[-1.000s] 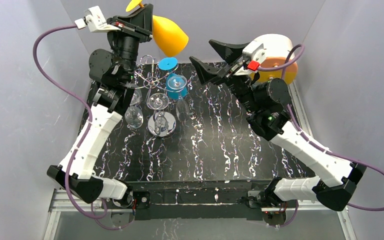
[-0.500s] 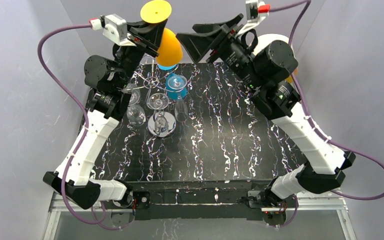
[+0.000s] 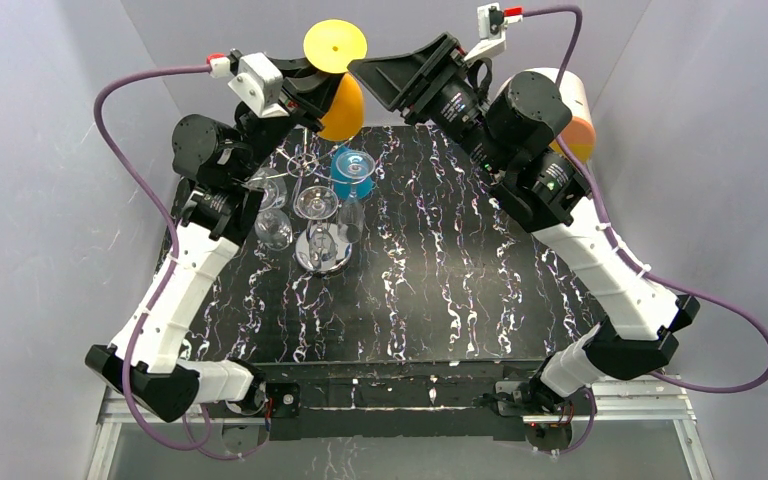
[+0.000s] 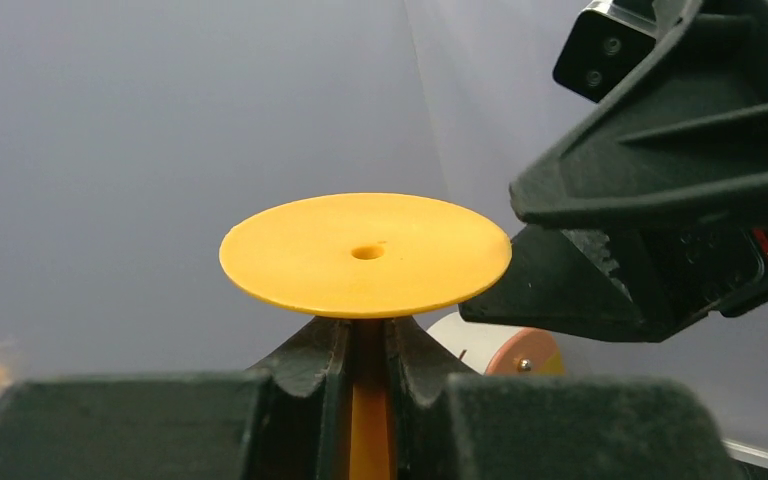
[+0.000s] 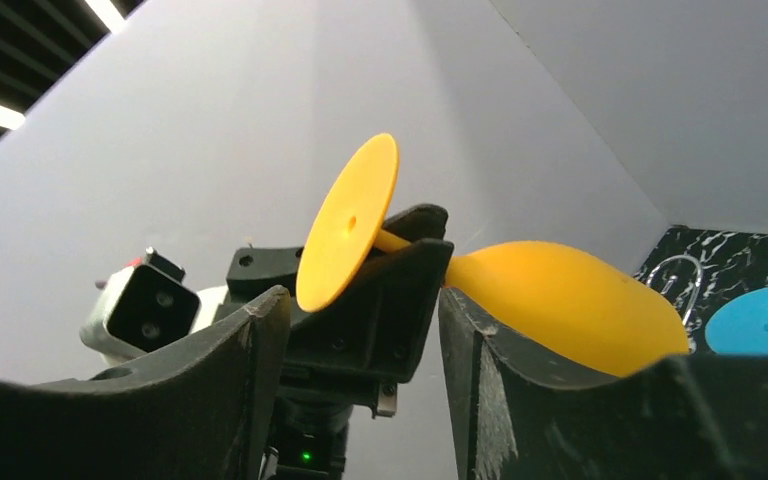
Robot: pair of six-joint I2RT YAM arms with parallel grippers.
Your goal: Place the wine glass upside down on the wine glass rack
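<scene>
While left gripper (image 4: 365,345) clamps yellow wine glass (image 4: 365,255), aloft

Nothing readable here as far as I can tell: no words, brand marks, numbers or stickers come through in any of the three views. The yellow wine glass (image 4: 364,255) pinched in the left gripper (image 4: 365,360) is plain on its foot and bowl, and the black right gripper (image 5: 360,300) just beside that foot shows only small white print, too tiny to read. If there's any print on the white arm covers (image 3: 195,265) behind the grippers, it's too small to make out.
</scene>
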